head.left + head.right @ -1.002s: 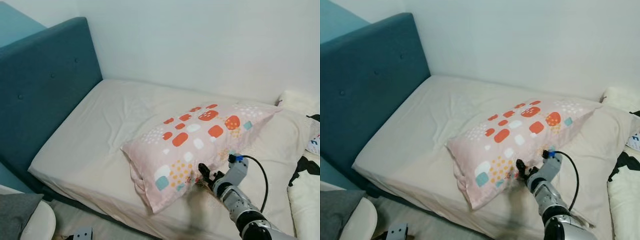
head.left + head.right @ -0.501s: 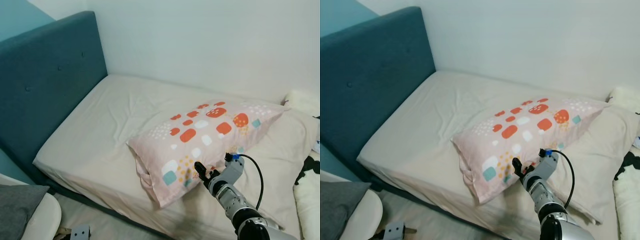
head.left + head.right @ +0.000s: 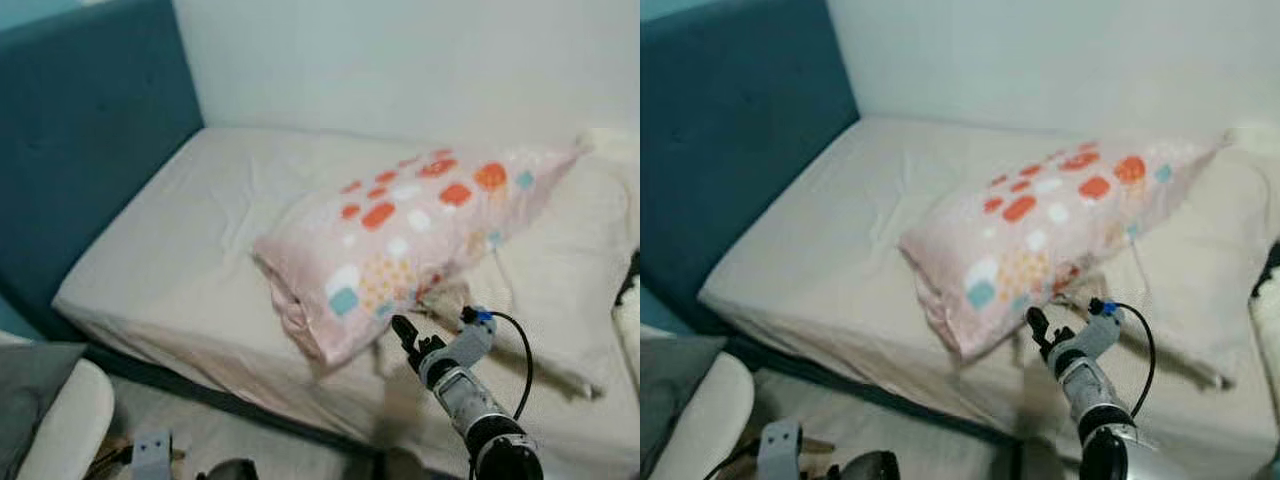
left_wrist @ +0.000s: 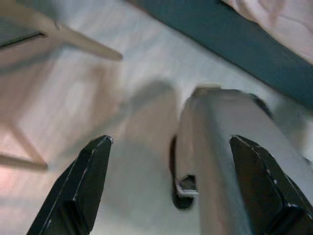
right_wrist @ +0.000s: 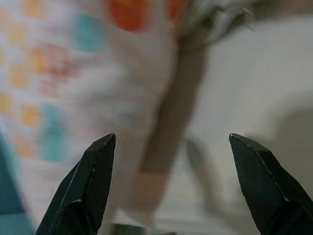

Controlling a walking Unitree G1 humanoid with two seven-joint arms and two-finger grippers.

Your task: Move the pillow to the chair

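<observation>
From the head camera, the pillow (image 3: 400,245) lay on the bed (image 3: 190,260), its long axis running diagonally from the near edge up toward the far right corner by the wall. The right gripper (image 3: 404,333) hovered just below its near end. In the right wrist view, its fingers (image 5: 90,186) stood wide apart before the patterned fabric. In the left wrist view, the left gripper (image 4: 168,191) hung spread above the floor (image 4: 73,93).

Head cameras looked down on the bed (image 3: 190,260); right wrist camera sat close to the pillow (image 5: 73,73), left faced floor (image 4: 73,98).
</observation>
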